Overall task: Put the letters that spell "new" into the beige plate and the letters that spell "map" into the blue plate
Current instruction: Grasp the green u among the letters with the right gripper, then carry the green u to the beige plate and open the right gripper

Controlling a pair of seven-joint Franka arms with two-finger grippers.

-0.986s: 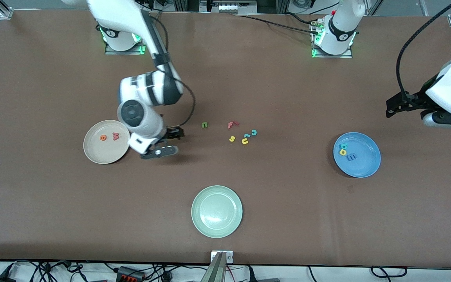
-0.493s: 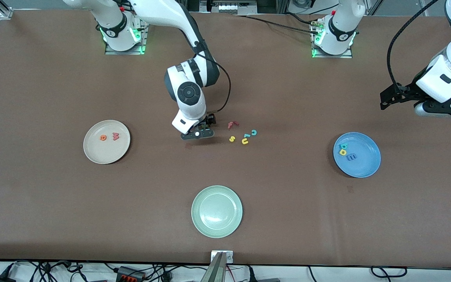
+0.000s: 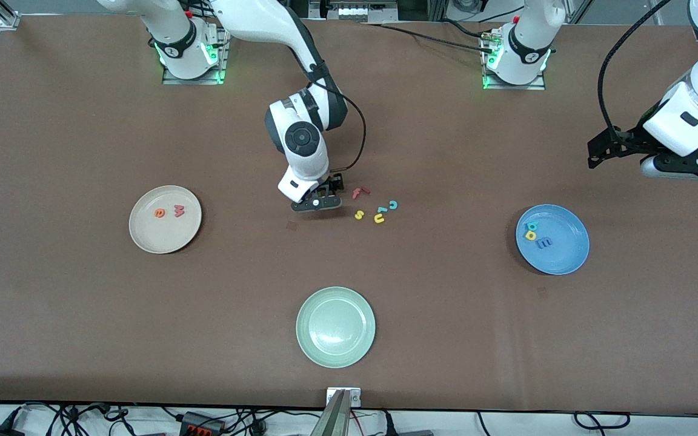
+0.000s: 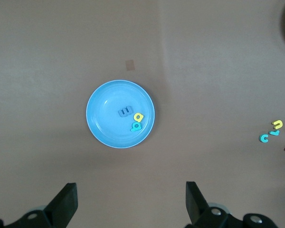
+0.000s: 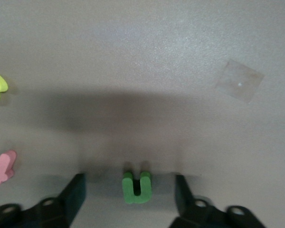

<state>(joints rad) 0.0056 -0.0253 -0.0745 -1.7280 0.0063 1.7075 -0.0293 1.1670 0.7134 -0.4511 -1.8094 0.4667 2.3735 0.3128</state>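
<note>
The dark green n (image 5: 137, 187) lies flat on the table between the fingers of my right gripper (image 5: 130, 185), which is open with a gap on each side of the letter. In the front view that gripper (image 3: 317, 203) covers the n. The beige plate (image 3: 143, 233) toward the right arm's end holds the orange e (image 3: 159, 212) and the pink w (image 3: 179, 210). The blue plate (image 3: 567, 257) holds the blue m (image 3: 544, 243), teal a (image 3: 531, 227) and yellow p (image 3: 531, 235). My left gripper (image 3: 603, 156) hangs open and empty in the air beside the blue plate (image 4: 104, 128).
Beside the right gripper lie a red f (image 3: 359, 192), yellow s (image 3: 359, 214), yellow u (image 3: 379, 218) and teal c (image 3: 393, 204). A pale green plate (image 3: 335, 327) sits nearer the front camera. A small tape patch (image 5: 239, 80) is stuck to the table.
My right gripper has travelled from beside the beige plate to the green n and come down around it, its fingers a little narrower. The left arm has shifted slightly.
</note>
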